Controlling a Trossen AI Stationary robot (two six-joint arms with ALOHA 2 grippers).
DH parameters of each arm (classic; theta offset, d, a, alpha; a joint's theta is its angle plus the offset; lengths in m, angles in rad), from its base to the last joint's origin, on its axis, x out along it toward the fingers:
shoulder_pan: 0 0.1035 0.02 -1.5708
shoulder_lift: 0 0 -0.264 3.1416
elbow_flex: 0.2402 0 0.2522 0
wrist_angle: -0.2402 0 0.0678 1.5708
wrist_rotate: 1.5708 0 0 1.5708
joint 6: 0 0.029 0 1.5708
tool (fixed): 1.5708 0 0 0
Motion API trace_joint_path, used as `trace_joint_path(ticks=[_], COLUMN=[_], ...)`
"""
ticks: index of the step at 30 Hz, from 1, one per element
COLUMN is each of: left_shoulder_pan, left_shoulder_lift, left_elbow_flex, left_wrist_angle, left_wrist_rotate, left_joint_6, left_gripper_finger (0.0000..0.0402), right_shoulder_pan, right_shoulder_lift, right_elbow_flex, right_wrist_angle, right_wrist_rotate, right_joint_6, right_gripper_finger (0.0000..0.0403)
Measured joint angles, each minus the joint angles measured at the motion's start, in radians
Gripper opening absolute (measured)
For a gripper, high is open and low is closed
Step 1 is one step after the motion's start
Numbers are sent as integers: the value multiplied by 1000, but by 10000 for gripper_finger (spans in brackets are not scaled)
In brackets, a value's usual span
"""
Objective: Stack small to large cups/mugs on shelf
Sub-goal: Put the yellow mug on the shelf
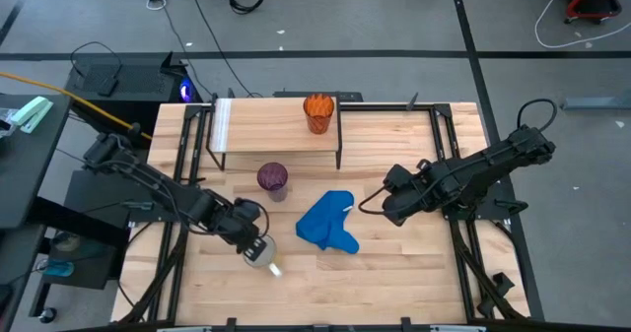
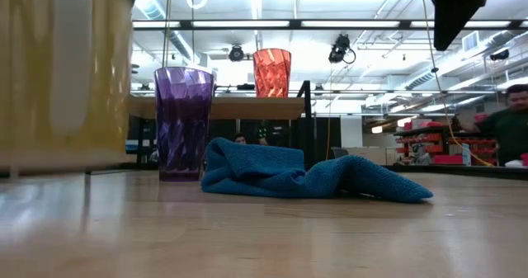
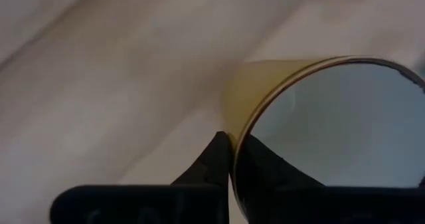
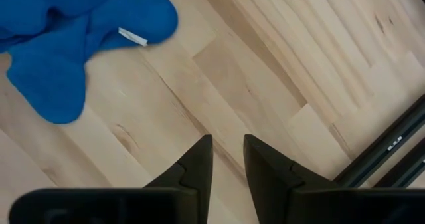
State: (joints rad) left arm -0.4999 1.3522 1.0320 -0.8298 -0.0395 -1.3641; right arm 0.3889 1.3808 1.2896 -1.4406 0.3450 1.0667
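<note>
A mug, yellowish outside and pale inside, hangs near the table's front left with my left gripper shut on it; in the low view the mug fills the left edge. The purple tumbler stands on the table in front of the shelf. The orange cup stands on the shelf's right part. My right gripper hovers open above bare table, right of the blue cloth. My left gripper holds the mug by its rim, one finger inside the mug and one outside its wall. The fingers come from above, slanting down. In the low view the mug's base hangs clear of the table, about upright.
The blue cloth lies crumpled at the table's middle, between the two arms and just right of the tumbler. Black frame rails run along the table's right side. A person shows in the room beyond.
</note>
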Motion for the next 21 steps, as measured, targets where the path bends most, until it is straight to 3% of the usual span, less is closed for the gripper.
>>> trace_joint_path(ticks=[4,10,17,21], left_shoulder_pan=[14,60,176,288], left_shoulder_lift=[-4,-4,5,22], left_elbow_flex=[127,422,755,889], left_wrist_angle=[-42,-238,-620,-733], left_wrist_rotate=[71,106,-36,-109], left_joint_6=[104,237,339,443], left_gripper_finger=[21,21,21,21], right_shoulder_pan=[0,0,0,0], right_shoulder_lift=[0,0,0,0], right_elbow_flex=[0,0,0,0], right_wrist_angle=[0,0,0,-1], right_wrist_rotate=[0,0,-1,-1], right_joint_6=[-37,-81,-102,-116], right_gripper_finger=[85,76,71,71])
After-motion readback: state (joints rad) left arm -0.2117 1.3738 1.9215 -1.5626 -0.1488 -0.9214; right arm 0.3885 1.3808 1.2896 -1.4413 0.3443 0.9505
